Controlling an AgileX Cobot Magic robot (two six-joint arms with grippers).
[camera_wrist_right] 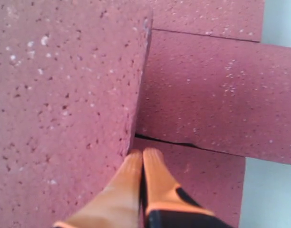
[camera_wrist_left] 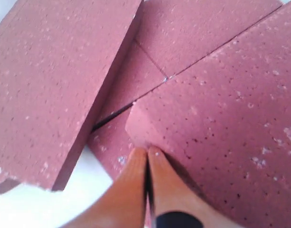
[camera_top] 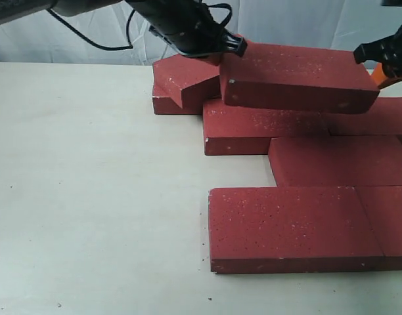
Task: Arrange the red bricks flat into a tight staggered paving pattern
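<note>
One red brick (camera_top: 299, 75) hangs tilted above the others, pinched end to end between my two grippers. My left gripper (camera_top: 237, 44) is shut, its orange fingertips pressed against the brick's left end (camera_wrist_left: 221, 109). My right gripper (camera_top: 378, 65) is shut too, its tips against the right end. In the left wrist view the left gripper (camera_wrist_left: 148, 151) touches the brick's corner. In the right wrist view the right gripper (camera_wrist_right: 143, 153) sits at the edge of the raised brick (camera_wrist_right: 64, 95). Several more red bricks (camera_top: 286, 226) lie flat below in staggered rows.
A tilted brick (camera_top: 184, 75) leans on a flat one (camera_top: 165, 105) at the back left, just beside the left gripper. Flat bricks (camera_top: 260, 125) (camera_top: 339, 161) lie under the raised one. The pale table (camera_top: 89, 197) stretches bare to the left.
</note>
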